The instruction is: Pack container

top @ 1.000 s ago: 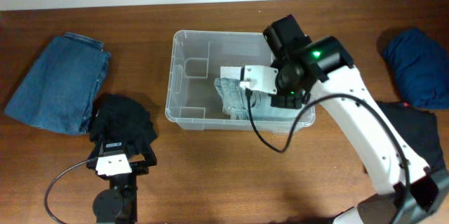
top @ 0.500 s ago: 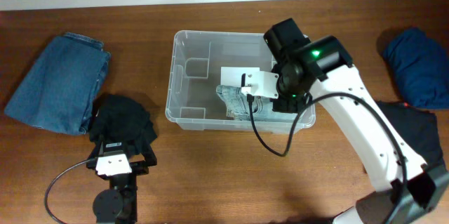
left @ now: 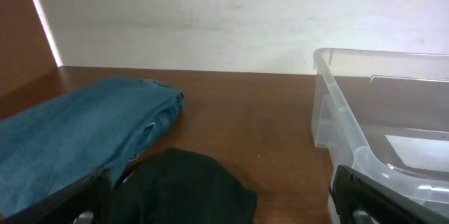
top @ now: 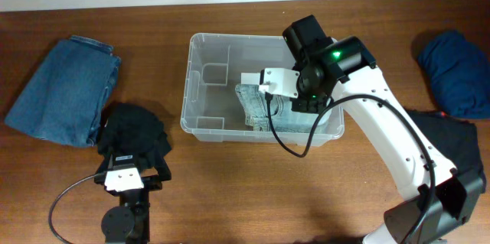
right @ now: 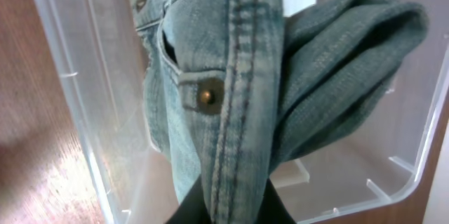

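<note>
The clear plastic container (top: 200, 76) stands at the table's middle; it also shows in the left wrist view (left: 337, 115) and the right wrist view (right: 77, 97). My right gripper (right: 235, 206) is shut on light-wash folded jeans (right: 231, 90), holding them inside the container; the jeans show overhead (top: 256, 108) in the container's right half. My left gripper (left: 224, 206) is open, high above a black garment (left: 186, 189), which lies at front left (top: 134, 133). A folded blue denim garment (top: 65, 87) lies at the left.
A dark blue garment (top: 455, 72) lies at the right edge, with another dark garment (top: 452, 141) below it. A white wall (left: 224, 13) bounds the table's far side.
My right arm has shifted a little left and back over the container, carrying the light-wash jeans with it. The left arm has not moved.
</note>
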Motion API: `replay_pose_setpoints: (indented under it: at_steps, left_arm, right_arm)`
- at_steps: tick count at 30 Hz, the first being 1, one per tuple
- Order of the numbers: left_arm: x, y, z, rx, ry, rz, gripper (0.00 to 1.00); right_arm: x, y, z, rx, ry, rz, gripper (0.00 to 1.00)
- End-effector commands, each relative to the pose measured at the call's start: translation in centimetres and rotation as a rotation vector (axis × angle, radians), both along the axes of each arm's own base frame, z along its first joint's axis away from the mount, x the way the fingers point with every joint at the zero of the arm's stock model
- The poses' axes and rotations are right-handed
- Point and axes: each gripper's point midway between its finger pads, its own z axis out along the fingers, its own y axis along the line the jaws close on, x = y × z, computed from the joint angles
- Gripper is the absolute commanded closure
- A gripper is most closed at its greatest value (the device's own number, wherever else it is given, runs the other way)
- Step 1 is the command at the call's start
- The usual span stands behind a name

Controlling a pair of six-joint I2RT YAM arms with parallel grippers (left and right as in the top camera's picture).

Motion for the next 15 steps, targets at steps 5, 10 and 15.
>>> replay_pose_setpoints:
  at_steps: [5, 10, 15]
  left_arm:
    - [0.0, 0.0, 0.0, 0.012, 0.0, 0.001, 0.01]
    - [0.0, 0.0, 0.0, 0.012, 0.0, 0.001, 0.01]
    - [0.0, 0.0, 0.0, 0.012, 0.0, 0.001, 0.0]
  right_arm:
    - [0.2, 0.1, 0.0, 0.005, -0.009, -0.017, 0.62]
    - [1.3, 0.5, -0.1, 0.021, -0.038, -0.037, 0.48]
    - [5.2, -0.8, 0.1, 0.029, -0.158, -0.208, 0.27]
